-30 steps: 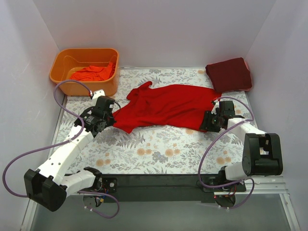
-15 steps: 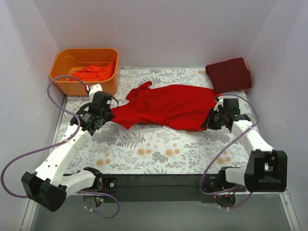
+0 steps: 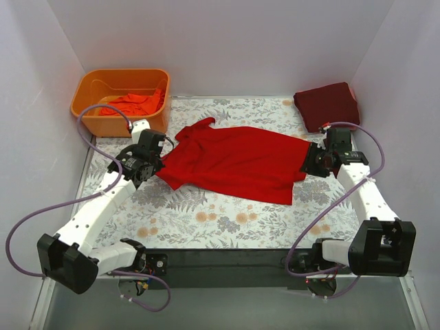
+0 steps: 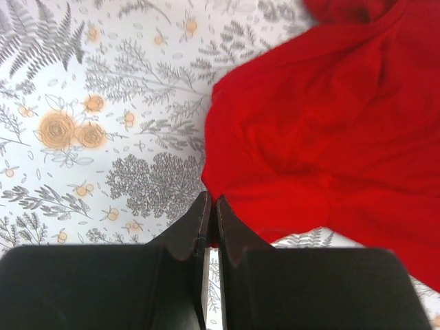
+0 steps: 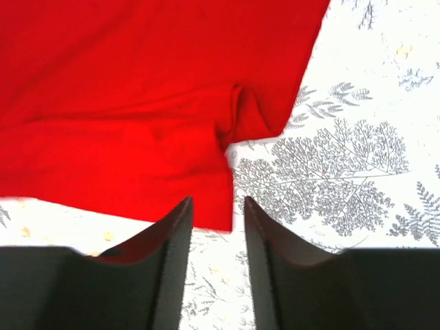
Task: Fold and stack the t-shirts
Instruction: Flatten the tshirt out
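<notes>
- Both left fingers [image 4: 187,237] are pressed together, pinching a corner of the bright red t-shirt [image 3: 237,158]. The right fingers [image 5: 168,240] are spread at its opposite hem corner.
- The shirt lies spread out mid-surface [image 3: 227,220]. It looks light and limp and should crease easily, so corners and hems are the best holds.
- A folded maroon t-shirt [image 3: 327,105] sits at the far right corner. The orange tub [image 3: 93,86], holding orange-red shirts [image 3: 130,104], is far left. Neither seems in the way.

Red t-shirt [image 3: 237,161]: soft matt cloth w/ creases; orange tub [image 3: 84,95]: glossy plastic.
</notes>
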